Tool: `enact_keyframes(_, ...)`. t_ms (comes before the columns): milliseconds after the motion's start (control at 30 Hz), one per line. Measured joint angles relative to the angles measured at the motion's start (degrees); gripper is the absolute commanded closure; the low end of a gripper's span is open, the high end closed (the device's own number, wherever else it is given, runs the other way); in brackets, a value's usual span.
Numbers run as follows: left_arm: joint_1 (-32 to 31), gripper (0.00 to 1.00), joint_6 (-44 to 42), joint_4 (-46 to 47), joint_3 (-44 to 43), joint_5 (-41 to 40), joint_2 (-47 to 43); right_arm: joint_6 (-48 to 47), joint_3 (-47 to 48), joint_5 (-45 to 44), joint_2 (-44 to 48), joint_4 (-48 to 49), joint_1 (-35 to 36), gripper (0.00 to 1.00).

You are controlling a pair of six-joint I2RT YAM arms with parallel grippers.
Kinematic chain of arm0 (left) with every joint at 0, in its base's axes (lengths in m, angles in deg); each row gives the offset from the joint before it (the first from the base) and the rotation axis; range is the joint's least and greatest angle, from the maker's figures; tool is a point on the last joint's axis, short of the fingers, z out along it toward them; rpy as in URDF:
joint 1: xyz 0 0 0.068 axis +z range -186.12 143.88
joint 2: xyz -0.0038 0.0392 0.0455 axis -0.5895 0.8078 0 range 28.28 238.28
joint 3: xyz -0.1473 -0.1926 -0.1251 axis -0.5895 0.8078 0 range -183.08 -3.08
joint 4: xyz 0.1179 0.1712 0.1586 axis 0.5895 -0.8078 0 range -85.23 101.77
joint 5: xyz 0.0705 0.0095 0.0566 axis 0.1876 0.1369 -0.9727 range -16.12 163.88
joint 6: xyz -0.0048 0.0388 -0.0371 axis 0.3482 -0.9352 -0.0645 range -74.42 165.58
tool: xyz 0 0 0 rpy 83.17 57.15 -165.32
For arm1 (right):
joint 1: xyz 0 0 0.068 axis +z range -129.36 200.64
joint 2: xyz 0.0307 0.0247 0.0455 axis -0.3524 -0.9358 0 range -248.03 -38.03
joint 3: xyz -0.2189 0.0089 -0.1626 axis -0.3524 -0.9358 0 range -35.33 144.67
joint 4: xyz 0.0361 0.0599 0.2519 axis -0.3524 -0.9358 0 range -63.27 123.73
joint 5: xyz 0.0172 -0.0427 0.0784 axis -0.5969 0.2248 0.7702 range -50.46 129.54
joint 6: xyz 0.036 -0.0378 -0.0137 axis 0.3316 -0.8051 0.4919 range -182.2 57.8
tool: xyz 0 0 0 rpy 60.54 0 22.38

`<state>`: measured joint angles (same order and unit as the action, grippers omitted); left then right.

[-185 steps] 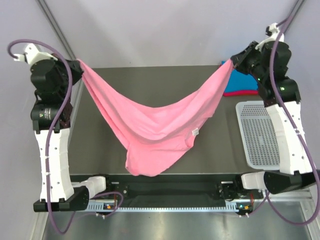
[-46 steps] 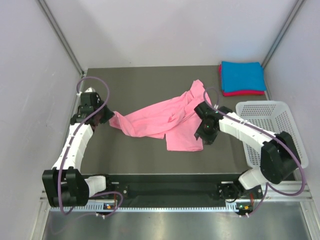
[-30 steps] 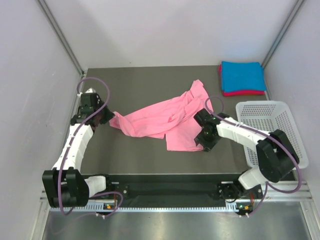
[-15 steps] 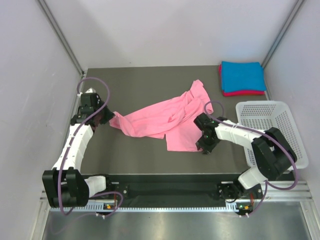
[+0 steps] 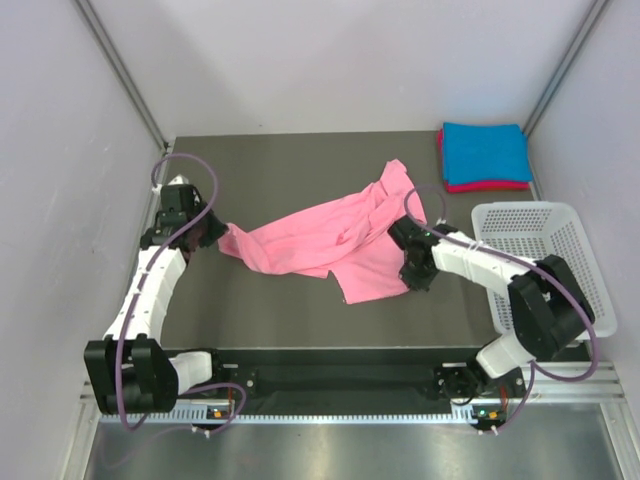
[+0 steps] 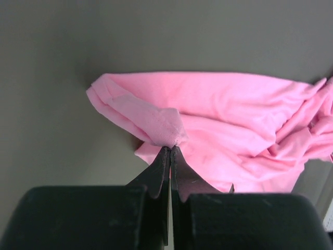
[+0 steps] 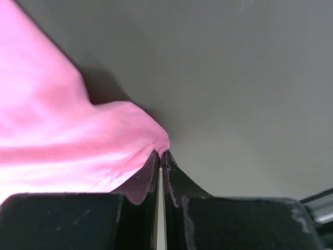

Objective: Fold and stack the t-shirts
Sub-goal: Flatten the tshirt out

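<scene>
The magenta-red t-shirt (image 5: 480, 187) lay almost wholly hidden beneath the bright blue t-shirt (image 5: 485, 152); only a thin edge showed. The light pink t-shirt (image 6: 234, 120) was cut off by the right edge of the left wrist view and the left edge of the right wrist view.

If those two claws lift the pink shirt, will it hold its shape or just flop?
Probably flops: the pink t-shirt lies crumpled in soft folds. Likely light, since the left gripper and right gripper each pinch only a thin edge of it. It seems unlikely to roll or break.
</scene>
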<state>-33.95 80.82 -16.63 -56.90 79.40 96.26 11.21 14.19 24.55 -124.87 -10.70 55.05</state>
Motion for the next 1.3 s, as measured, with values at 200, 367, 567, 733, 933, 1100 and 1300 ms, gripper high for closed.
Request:
enact_keyframes(200,0.0,1.0,1.5,-5.5,-15.0,-5.6,2.5,-11.4,21.7,-12.5,5.5,-8.1,-2.5,1.0)
enact_keyframes(367,0.0,1.0,4.2,-7.8,-32.5,-8.0,2.1,-21.7,46.3,-19.5,12.4,-12.0,-5.4,1.0)
enact_keyframes(567,0.0,1.0,8.2,-12.4,-42.0,-7.8,-6.8,-30.0,61.2,-18.4,24.8,-15.9,-5.8,1.0)
enact_keyframes(733,0.0,1.0,9.9,-17.2,-45.3,-7.1,-15.2,-31.5,62.1,-15.2,36.9,-16.9,-5.8,1.0)
enact_keyframes(933,0.0,1.0,10.3,-20.1,-49.2,-6.2,-18.2,-33.5,64.6,-14.7,41.3,-15.9,-5.8,1.0)
enact_keyframes(1100,0.0,1.0,9.3,-21.8,-48.4,-6.1,-13.4,-37.5,64.1,-13.9,35.6,-12.9,-5.8,1.0)
enact_keyframes(1300,0.0,1.0,8.1,-18.2,-44.7,-7.8,0.1,-44.6,60.5,-13.4,20.1,-2.2,-6.0,1.0)
